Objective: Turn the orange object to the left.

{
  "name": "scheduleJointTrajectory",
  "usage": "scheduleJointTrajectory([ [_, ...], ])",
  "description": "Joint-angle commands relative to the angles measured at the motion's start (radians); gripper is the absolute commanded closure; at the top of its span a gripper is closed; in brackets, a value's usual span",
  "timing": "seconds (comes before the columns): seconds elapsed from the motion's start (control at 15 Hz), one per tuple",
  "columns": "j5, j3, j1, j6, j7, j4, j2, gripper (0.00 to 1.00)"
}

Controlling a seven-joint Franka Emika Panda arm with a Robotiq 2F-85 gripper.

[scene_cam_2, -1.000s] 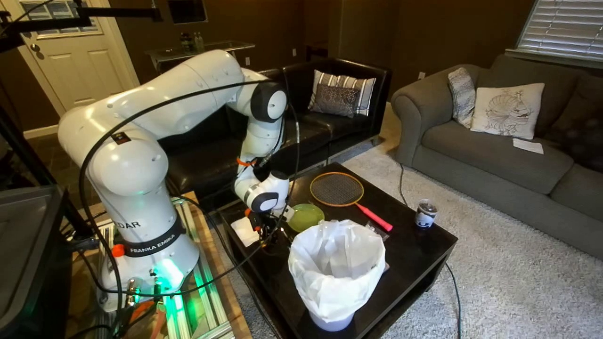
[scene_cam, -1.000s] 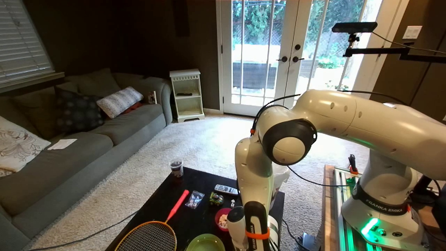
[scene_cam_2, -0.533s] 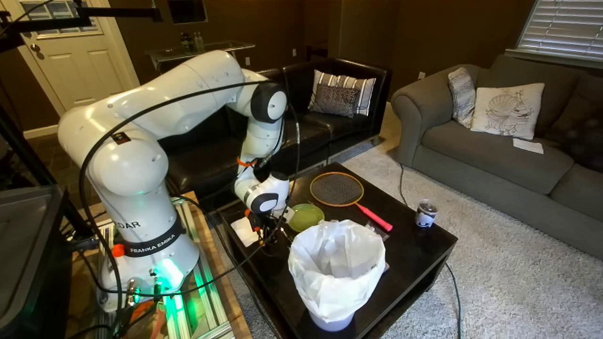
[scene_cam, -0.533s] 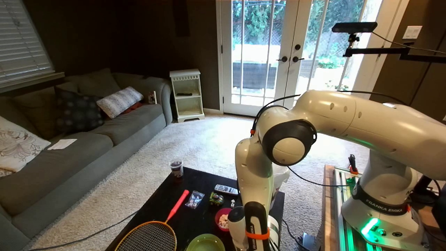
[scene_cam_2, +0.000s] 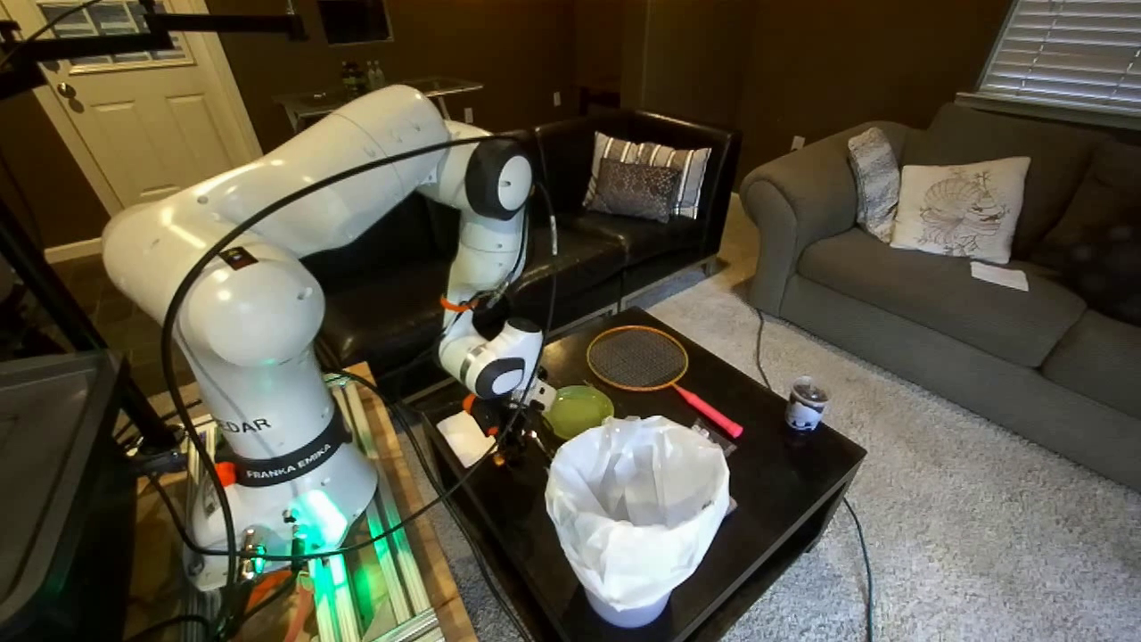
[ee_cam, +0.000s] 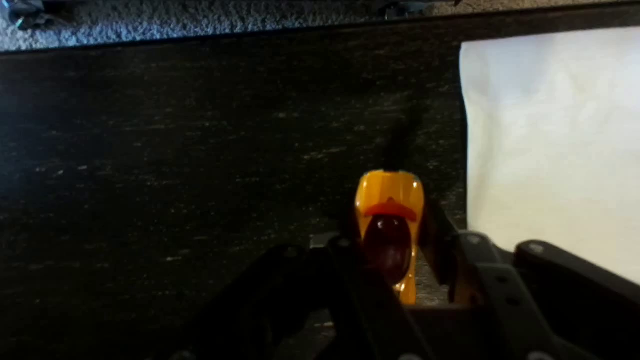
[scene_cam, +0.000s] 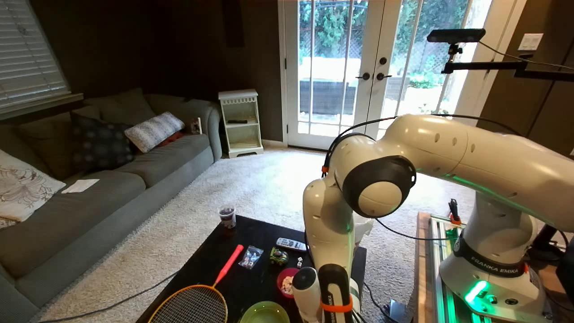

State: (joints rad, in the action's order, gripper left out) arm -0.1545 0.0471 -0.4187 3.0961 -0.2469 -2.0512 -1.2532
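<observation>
"Okay, quick: where's the orange toy point(ee_cam: 388, 225)?"

"Wrist view, between the fingers of the pincer point(ee_cam: 402, 245), desk point(ee_cam: 200, 150) beneath. Orange body, red strip, dark red oval on top."

"Resting on the desk, or up off it?"

"Can't tell. Pincer hides part of it."

"Pincer state?"

"Fingers partway apart, one on each side of the orange toy. The one at the left of the wrist view overlaps its edge. Squeezing it or just around it? Can't tell, too dark in there."

"Neighbours?"

"White paper point(ee_cam: 560, 145), near the orange toy but not touching, right of it in the wrist view."

"Outside cameras, go."

"In an exterior view the pincer is a dark jumble, hard to read, between the paper and a green bowl point(scene_cam_2: 579, 410). Bucket point(scene_cam_2: 637, 526), white, bag over its rim, stands upright on the desk. Racket point(scene_cam_2: 637, 358) lies flat just beside the bowl; cup point(scene_cam_2: 805, 406) stands by a corner."

"More?"

"Small stuff, in an exterior view: remote point(scene_cam: 291, 244), tiny white cubes point(scene_cam: 300, 259), little green toy point(scene_cam: 278, 256), clear packet point(scene_cam: 251, 257), all near each other. Pink bowl point(scene_cam: 287, 272) with pale bits in it, next to the arm point(scene_cam: 329, 220) as seen from there. Grey sofa point(scene_cam_2: 945, 312) shows in both exterior views."
</observation>
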Motion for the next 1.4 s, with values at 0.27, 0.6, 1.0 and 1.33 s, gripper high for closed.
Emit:
scheduleJointTrajectory([
  [0.27, 0.163, -0.05, -0.102, -0.149, 0.14, -0.081, 0.14, 0.9],
  [0.6, 0.237, -0.042, -0.085, -0.235, 0.153, -0.047, 0.135, 0.9],
  [1.0, 0.241, -0.043, -0.081, -0.241, 0.153, -0.046, 0.138, 0.65],
  [1.33, 0.346, -0.122, -0.192, -0.275, 0.177, -0.031, 0.143, 0.9],
])
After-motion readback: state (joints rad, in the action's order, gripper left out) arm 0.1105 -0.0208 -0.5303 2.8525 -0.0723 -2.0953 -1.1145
